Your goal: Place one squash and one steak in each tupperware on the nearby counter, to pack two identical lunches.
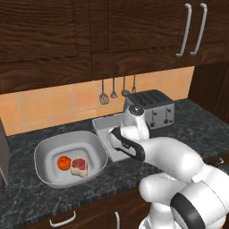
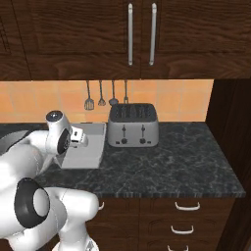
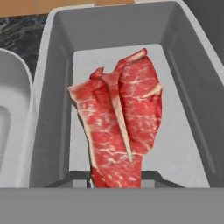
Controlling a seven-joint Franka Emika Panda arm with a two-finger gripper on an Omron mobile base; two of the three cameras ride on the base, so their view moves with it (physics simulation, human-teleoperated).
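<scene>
Hanging from the end effector [image 3: 114, 183], clamped on its near end, a raw red steak [image 3: 120, 127] over the floor of the smaller rectangular tupperware [image 3: 183, 87]. Just beside it, toward the worktop's [image 1: 27, 201] left end, the wide rounded tupperware [image 1: 49, 150], holding an orange squash [image 1: 64, 163] and a second steak [image 1: 80, 166] side by side. Behind, at the back edge near the wall, a silver toaster [image 2: 133, 126].

The dark speckled counter [image 1: 27, 197] is occupied by two grey tupperware containers (wide one [image 1: 47, 152] left, rectangular one [image 2: 90, 152] right) and a toaster [image 2: 132, 128].
</scene>
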